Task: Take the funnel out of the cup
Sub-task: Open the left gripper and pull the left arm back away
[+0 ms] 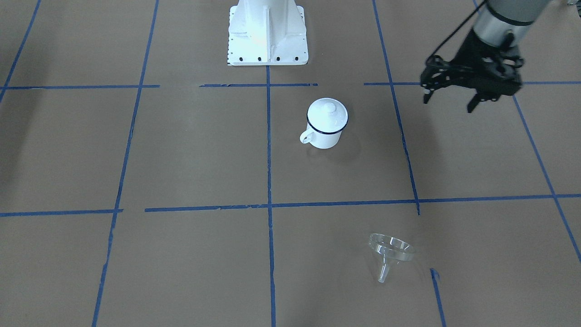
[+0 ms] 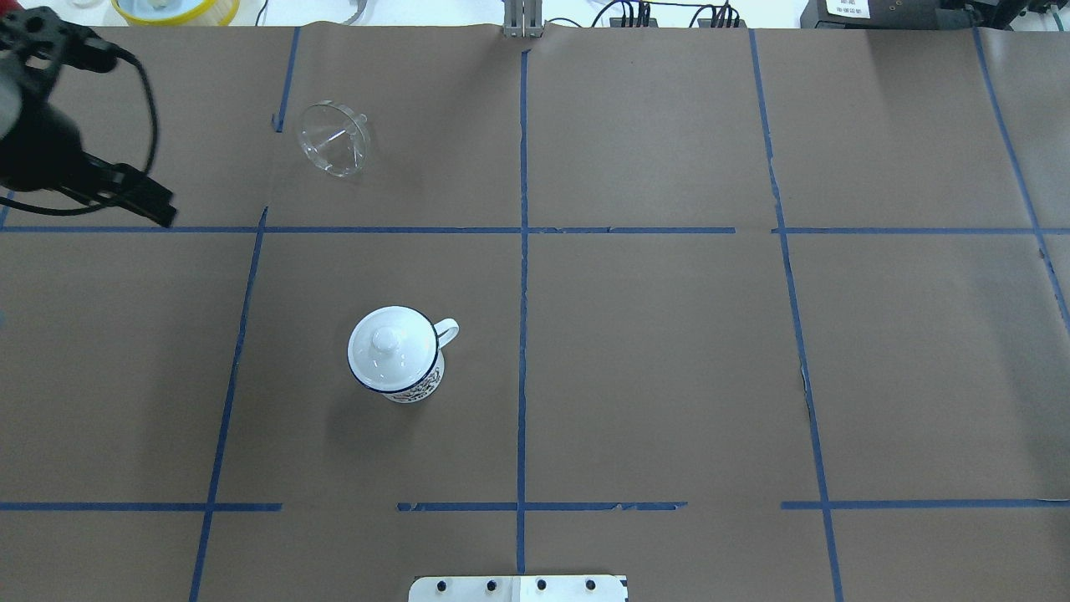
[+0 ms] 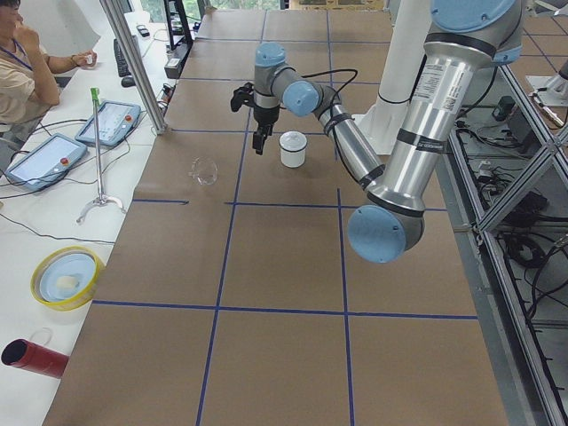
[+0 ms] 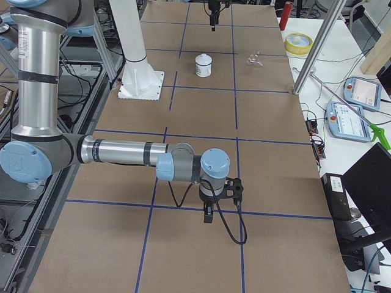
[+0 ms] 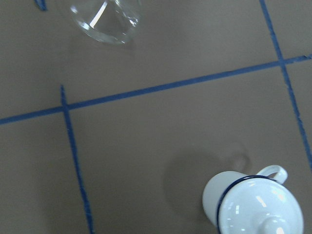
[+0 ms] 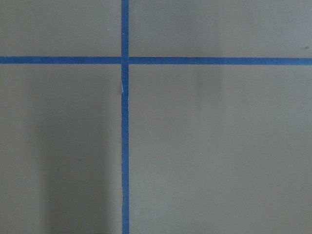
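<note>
The funnel point(image 1: 390, 252) lies on its side on the desk point(image 1: 181, 150), outside the cup point(image 1: 324, 134) and well apart from it. The cup stands upright with a lid point(image 1: 327, 113) on top. The left hand point(image 1: 449, 103) hangs above the desk, fingers apart and empty. The right hand point(image 4: 208, 213) is well apart from both; its fingers are apart.

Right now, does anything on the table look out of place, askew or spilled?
The funnel lies tipped on its side on the table, well apart from the cup, which is capped by a white lid. Nothing looks spilled or damaged.
</note>
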Robot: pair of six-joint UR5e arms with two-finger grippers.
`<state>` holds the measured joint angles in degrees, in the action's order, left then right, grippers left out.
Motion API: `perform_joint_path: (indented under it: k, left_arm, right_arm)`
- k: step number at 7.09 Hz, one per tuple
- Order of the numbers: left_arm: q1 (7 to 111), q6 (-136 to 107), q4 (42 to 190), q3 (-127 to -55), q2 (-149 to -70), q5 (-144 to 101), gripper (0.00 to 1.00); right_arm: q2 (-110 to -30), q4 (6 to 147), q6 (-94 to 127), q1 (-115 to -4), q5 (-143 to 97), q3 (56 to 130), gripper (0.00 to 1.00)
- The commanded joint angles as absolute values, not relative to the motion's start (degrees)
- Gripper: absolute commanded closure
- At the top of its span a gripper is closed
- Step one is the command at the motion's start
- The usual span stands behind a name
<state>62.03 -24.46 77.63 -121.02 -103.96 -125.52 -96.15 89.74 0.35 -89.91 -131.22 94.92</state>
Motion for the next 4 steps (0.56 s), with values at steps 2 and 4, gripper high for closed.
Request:
perform_joint_path:
  k: [2,4]
  left_arm:
    - [80.38,8.6,77.78,-103.87,-92.31,-133.41,0.0]
    - [89.87,20.54,76.65,-94.24,-91.85,-132.89,0.0]
  right_arm:
    - [-96.15,89.74,0.35,-89.91,-131.22,94.92,0.0]
    - [-96.15,89.74,0.35,-89.91,-131.22,94.92,0.0]
